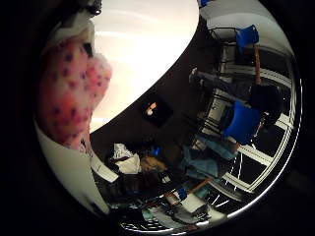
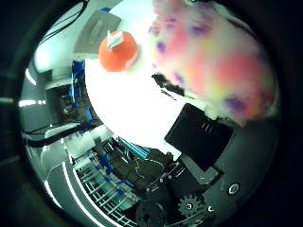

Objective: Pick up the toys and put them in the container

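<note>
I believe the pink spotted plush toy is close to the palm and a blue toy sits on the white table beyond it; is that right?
Not quite: the toy on the white table is orange, not blue, as the right thumb side palm view shows. The rest holds: the pink spotted plush toy fills much of that view, so it is close to the palm.

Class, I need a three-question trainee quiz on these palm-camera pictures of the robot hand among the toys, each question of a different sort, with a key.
1. True or false: the spotted plush toy fills much of the thumb side view.
2. What colour is the round toy on the white table?
   A green  B orange  C blue
3. Fill in: the plush toy's spots are mostly ___.

Key: 1 true; 2 B; 3 purple
</note>
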Tool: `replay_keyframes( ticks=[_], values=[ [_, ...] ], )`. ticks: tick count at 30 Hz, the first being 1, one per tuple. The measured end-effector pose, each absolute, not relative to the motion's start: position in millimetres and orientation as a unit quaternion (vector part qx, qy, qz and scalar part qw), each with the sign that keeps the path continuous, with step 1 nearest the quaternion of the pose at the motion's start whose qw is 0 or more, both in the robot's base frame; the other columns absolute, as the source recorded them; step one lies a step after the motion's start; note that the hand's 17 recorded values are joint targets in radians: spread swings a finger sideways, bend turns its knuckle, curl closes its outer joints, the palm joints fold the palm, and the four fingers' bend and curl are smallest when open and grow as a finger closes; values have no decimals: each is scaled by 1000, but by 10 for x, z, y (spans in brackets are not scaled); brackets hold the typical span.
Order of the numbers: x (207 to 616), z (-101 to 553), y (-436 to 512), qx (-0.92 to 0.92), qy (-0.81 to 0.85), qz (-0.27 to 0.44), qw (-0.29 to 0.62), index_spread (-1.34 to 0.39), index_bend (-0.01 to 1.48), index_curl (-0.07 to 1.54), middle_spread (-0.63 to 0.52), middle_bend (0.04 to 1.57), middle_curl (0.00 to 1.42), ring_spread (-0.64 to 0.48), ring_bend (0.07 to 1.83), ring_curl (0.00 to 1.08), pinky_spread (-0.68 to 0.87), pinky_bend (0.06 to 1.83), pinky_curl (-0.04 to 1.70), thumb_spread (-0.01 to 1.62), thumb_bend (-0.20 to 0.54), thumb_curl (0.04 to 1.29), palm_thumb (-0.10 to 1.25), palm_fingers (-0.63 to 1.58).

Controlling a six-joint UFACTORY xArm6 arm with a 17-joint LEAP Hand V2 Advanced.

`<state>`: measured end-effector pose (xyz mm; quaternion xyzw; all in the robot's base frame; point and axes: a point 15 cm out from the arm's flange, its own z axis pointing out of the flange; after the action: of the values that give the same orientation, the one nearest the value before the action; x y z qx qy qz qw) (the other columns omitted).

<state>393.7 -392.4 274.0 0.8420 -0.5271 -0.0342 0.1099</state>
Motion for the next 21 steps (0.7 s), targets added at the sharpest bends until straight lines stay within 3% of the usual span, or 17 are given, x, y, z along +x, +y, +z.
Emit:
replay_keyframes(
  ticks=[5, 12, 21],
  values=[
    [3835, 3305, -3719, 841, -528, -36, 117, -216, 1141, 790, -142, 1382, 785, -239, 1352, 790, -185, 1317, 929, 1039, -14, 626, 1005, 1056],
    [3928, 4123, -3238, 853, -508, 32, 112, -218, 1129, 804, -142, 1381, 782, -243, 1330, 821, -186, 1254, 1023, 1045, -14, 655, 997, 1061],
    [4263, 4501, -2068, 870, -488, 57, 37, -222, 1107, 821, -142, 1373, 780, -246, 1307, 850, -193, 1189, 1121, 1043, -14, 675, 994, 1074]
  ],
)
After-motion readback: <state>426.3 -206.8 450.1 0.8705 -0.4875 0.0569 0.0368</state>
